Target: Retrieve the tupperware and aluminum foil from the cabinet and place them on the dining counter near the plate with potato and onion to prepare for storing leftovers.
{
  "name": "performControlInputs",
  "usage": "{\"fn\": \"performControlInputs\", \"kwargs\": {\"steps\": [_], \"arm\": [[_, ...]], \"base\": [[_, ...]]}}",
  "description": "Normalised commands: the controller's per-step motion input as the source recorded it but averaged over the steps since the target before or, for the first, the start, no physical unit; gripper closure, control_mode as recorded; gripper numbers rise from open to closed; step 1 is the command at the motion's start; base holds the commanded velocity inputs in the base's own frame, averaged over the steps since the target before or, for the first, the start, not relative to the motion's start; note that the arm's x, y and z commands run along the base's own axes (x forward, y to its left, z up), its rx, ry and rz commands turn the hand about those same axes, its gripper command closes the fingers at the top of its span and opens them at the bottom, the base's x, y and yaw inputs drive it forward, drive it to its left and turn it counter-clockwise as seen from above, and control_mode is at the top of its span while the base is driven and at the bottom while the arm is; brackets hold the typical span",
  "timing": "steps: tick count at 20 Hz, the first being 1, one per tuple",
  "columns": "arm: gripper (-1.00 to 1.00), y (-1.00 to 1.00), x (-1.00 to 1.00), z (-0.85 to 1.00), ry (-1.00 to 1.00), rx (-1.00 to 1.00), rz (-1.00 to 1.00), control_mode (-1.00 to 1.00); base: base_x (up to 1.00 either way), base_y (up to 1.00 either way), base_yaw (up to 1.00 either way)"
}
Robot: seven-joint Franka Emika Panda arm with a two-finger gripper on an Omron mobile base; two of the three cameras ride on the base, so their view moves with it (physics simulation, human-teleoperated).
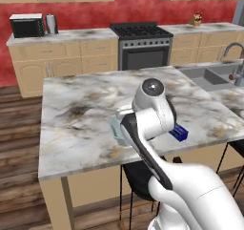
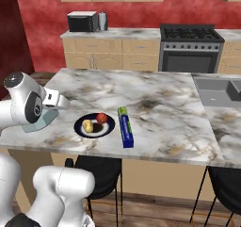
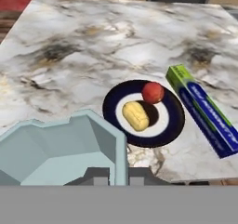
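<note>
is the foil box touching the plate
Apart. The hand view shows a strip of bare marble between the aluminum foil and the rim of the plate; the right base view shows the same gap.

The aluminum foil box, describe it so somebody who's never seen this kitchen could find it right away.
On the marble dining counter, find the dark round plate near the front edge. The aluminum foil lies just beside it: a long narrow dark blue box with one green end, the one box-shaped thing there.
</note>
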Motion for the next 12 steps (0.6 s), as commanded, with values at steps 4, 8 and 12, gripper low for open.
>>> {"fn": "performControlInputs", "kwargs": {"steps": [4,8,12], "arm": [[1.00,0.38,0.64,-0.42,0.15,0.00,0.04,-1.00],[1.00,0.23,0.66,-0.32,0.03,0.00,0.01,-1.00],[1.00,0.21,0.66,-0.42,0.00,0.00,0.00,-1.00]], "base": [[0.00,0.00,0.00],[0.00,0.00,0.00],[0.00,0.00,0.00]]}}
